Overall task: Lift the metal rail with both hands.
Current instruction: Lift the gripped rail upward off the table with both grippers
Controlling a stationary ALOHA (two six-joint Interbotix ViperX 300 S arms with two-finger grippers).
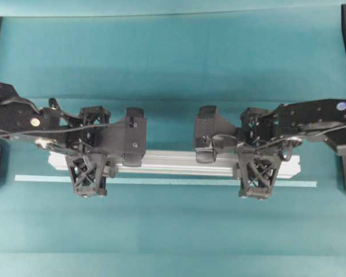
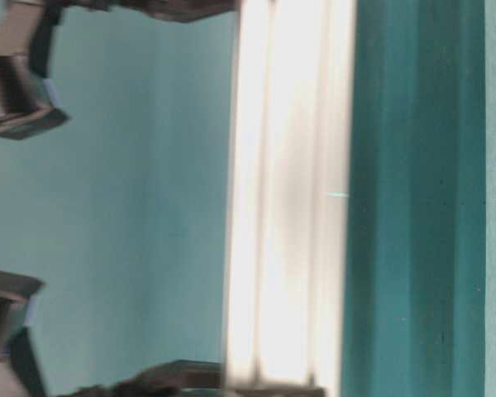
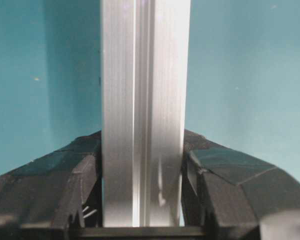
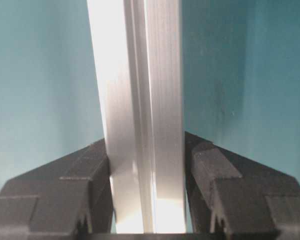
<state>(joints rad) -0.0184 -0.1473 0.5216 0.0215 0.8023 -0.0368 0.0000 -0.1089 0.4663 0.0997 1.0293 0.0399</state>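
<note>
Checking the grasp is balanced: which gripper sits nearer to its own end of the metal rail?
Neither clearly. The right gripper clamps the metal rail close to its right end; the left gripper clamps it about as close to the left end.

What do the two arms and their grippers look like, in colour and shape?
Both arms are black, with screw holes and small coloured stickers. The left gripper and right gripper have black fingers braced with a cross lattice. A dark cable runs along the left arm.

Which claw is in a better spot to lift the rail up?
Neither: both. The left claw and right claw each clamp the rail near opposite ends, so they should probably raise it together.
</note>
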